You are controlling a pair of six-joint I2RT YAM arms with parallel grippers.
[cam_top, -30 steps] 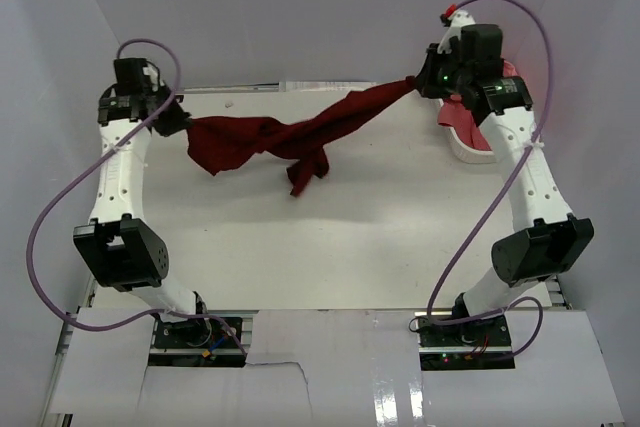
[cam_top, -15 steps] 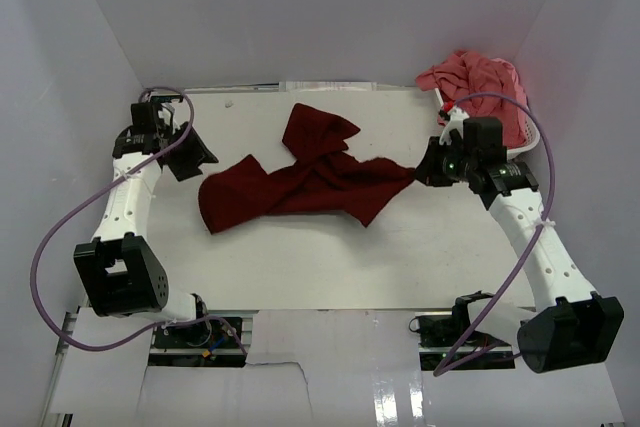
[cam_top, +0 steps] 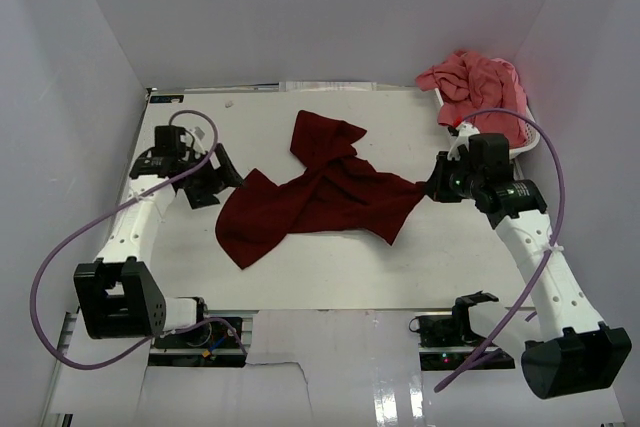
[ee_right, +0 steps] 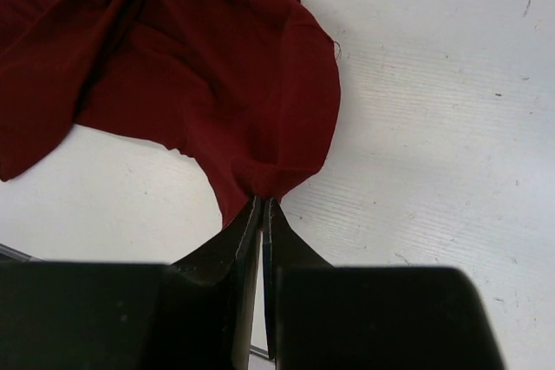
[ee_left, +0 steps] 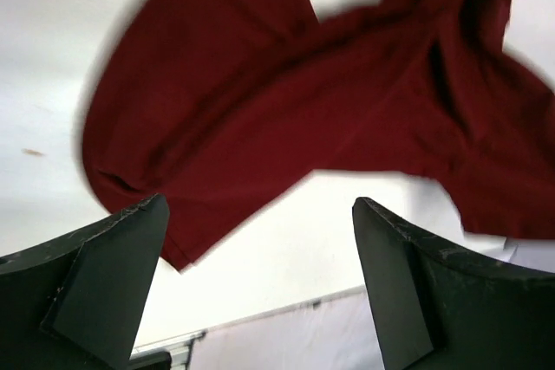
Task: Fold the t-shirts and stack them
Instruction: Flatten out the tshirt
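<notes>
The dark maroon t-shirt (cam_top: 320, 197) lies crumpled on the white table, spread from centre-left to centre-right. My right gripper (cam_top: 432, 187) is shut on its right edge; in the right wrist view the cloth (ee_right: 199, 67) bunches into the closed right gripper (ee_right: 262, 201). My left gripper (cam_top: 222, 179) is open beside the shirt's left end, holding nothing. In the left wrist view the shirt (ee_left: 286, 84) lies beyond the left gripper (ee_left: 260, 205), its fingers wide apart. The coral pink t-shirt (cam_top: 478, 82) is heaped at the back right.
A white plastic basket (cam_top: 522, 142) stands at the table's back right corner under the pink shirt, close behind my right arm. White walls close in the table on the left, right and back. Purple cables loop off both arms.
The left gripper opened and let go of the maroon shirt. Both arms came down and toward the near side, and the shirt went from stretched in the air to lying on the table.
</notes>
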